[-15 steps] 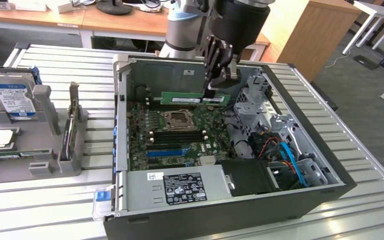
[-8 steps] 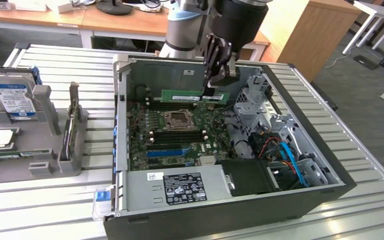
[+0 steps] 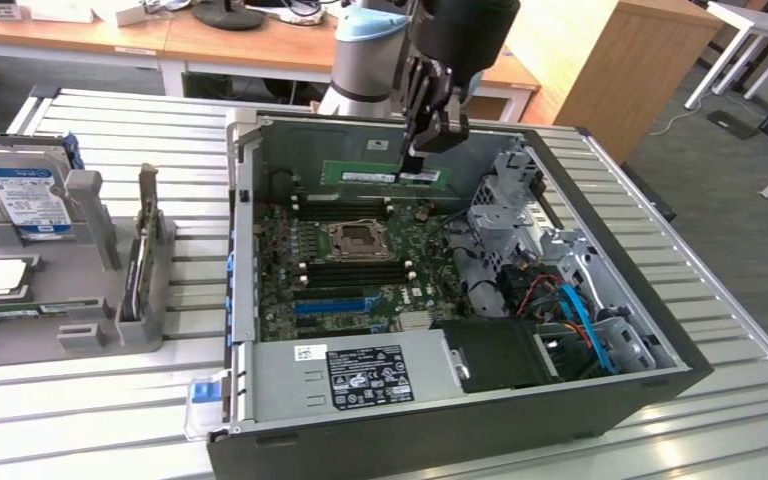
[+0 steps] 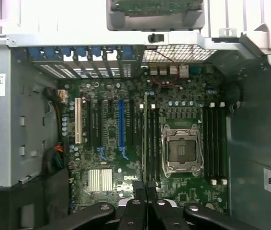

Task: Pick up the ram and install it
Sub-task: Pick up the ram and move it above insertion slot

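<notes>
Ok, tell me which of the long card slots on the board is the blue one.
The blue slot, set between black slots. The only other coloured one, the white slot, lies farther from the processor socket.

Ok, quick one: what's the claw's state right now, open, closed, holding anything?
Claw: closed on the ram, over the computer case.

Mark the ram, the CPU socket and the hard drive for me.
ram [image 3: 373, 175]: exterior view, middle of the green board.
CPU socket [image 3: 357, 241]: exterior view, centre of its metal frame.
hard drive [image 3: 21, 196]: exterior view, on its blue-and-white label.
</notes>
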Tool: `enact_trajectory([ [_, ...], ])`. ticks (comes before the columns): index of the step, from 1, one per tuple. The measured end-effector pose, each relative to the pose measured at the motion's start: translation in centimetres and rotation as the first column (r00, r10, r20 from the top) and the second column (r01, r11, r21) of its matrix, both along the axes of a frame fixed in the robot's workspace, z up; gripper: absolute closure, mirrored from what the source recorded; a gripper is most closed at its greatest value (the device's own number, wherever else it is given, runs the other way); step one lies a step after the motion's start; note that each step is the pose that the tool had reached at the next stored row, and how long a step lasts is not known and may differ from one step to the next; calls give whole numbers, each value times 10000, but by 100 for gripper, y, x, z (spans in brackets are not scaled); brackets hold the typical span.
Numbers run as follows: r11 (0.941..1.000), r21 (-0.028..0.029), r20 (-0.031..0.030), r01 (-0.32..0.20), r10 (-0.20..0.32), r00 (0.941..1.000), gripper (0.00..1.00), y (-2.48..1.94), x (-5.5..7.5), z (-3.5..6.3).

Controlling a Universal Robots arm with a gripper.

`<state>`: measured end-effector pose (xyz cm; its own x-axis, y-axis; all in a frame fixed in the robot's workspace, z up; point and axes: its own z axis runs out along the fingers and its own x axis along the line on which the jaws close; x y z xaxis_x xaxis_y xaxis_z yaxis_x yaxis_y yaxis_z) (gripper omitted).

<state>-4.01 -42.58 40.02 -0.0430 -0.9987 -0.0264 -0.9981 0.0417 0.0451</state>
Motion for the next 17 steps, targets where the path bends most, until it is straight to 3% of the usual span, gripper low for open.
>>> enact_trajectory([
  [3, 10000, 2, 1, 0, 0, 10000, 89, 97, 5, -9],
  [5, 10000, -1, -1, 0, 0, 10000, 89, 137, 6, -11],
  [10, 10000, 3, 1, -1, 1, 10000, 89, 140, 6, -14],
  [17, 10000, 62, 6, -4, 4, 10000, 89, 140, 6, -123],
])
